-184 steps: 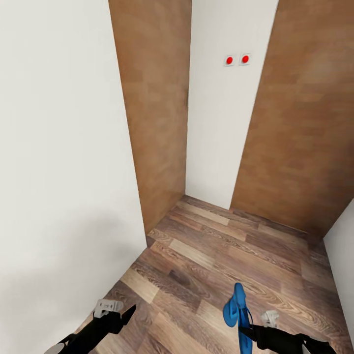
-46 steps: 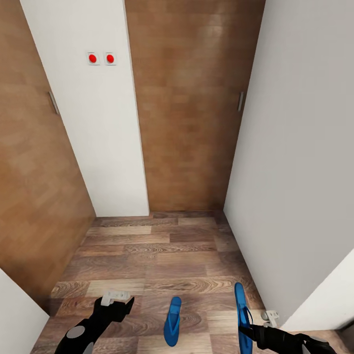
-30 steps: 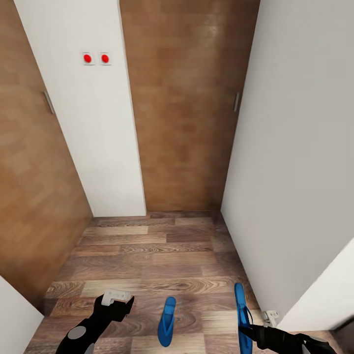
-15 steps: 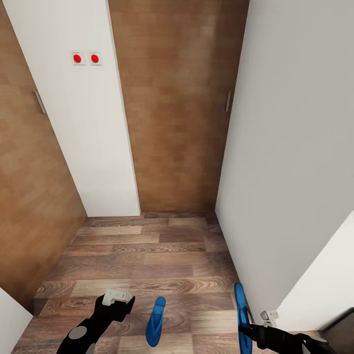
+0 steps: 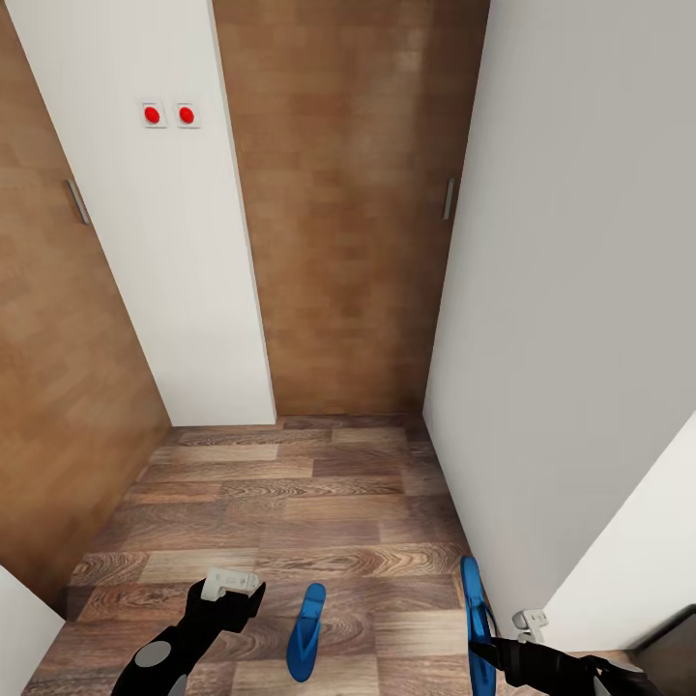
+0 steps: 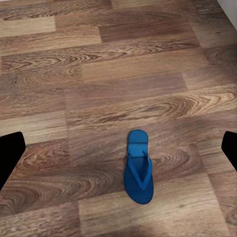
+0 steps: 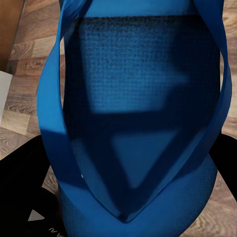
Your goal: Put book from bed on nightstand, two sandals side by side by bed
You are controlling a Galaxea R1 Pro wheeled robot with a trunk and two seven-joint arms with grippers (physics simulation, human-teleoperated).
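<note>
Head camera high up, angled down a narrow hallway at the plank floor (image 5: pixel 290 503). Left wrist camera looking onto the same floor and the lying sandal (image 6: pixel 138 168), farther off. Right wrist camera tight against the held sandal (image 7: pixel 138 113).

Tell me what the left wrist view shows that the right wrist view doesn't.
Left wrist view: a whole blue sandal lying flat on the floor, straps up, with the dark fingertips of the left gripper wide apart at the picture's edges.
Right wrist view: a close-up of the other sandal, its straps and textured sole, gripped at the right gripper.
Both: the wood-plank floor.
</note>
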